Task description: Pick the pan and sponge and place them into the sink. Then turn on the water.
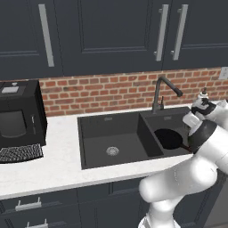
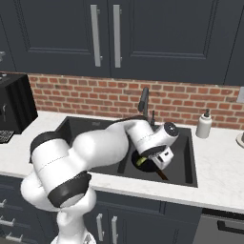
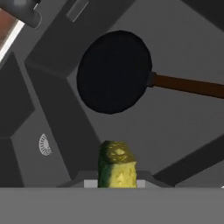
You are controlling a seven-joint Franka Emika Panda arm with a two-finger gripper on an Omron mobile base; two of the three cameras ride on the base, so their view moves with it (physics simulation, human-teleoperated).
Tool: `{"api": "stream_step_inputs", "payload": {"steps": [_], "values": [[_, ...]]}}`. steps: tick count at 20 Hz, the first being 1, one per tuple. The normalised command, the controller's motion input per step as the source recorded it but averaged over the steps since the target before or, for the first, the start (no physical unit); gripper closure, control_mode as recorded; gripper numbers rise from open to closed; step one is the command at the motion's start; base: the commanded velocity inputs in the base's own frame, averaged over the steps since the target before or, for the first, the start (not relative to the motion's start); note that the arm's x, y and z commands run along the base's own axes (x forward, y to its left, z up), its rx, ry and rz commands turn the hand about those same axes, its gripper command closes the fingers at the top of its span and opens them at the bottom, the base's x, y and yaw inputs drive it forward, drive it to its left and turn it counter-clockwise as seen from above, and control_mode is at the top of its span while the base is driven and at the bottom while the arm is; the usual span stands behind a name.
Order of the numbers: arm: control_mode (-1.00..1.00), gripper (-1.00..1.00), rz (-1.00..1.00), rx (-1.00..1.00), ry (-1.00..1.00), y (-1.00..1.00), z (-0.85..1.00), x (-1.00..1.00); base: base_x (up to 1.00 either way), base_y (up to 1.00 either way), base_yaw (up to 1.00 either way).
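Black pan (image 1: 169,138) already lay in the smaller right basin of the sink (image 1: 95,153) in the left base view, the faucet (image 1: 164,91) rising behind. From the right base view, the claw (image 2: 151,161) hovered over that basin, a soap bottle (image 2: 204,125) well apart on the counter (image 2: 217,167). In the hand view, the claw pinched the sponge (image 3: 116,164) above the pan's near rim; releasing straight down looked safest, clear of the handle (image 3: 188,85) and divider.

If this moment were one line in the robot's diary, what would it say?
pan: in sink's smaller basin | sponge: held above that basin | gripper: shut on sponge | faucet: no water running
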Motion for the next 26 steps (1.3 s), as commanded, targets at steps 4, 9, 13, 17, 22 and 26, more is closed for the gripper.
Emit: {"api": "stream_step_inputs", "payload": {"steps": [4, 9, 13, 17, 22, 26], "values": [[-1.0, 1.0, 0.0, 0.06, 0.05, -0.04, -0.23, 0.47, 0.0, 0.0, 0.0], [-1.0, 1.0, 0.03, 0.08, 0.0, -0.15, -0.27, 0.31, 0.0, 0.0, 0.0], [-1.0, 1.0, 0.06, 0.07, -0.01, -0.16, -0.34, 0.21, 0.0, 0.0, 0.0], [-1.0, 1.0, 0.07, 0.05, -0.02, -0.03, -0.3, 0.27, 0.0, 0.0, 0.0], [-1.0, 1.0, 0.07, 0.03, -0.04, 0.0, -0.25, 0.3, 0.0, 0.0, 0.0], [-1.0, 1.0, 0.07, 0.01, -0.12, 0.0, -0.21, 0.2, 0.0, 0.0, 0.0]]}}
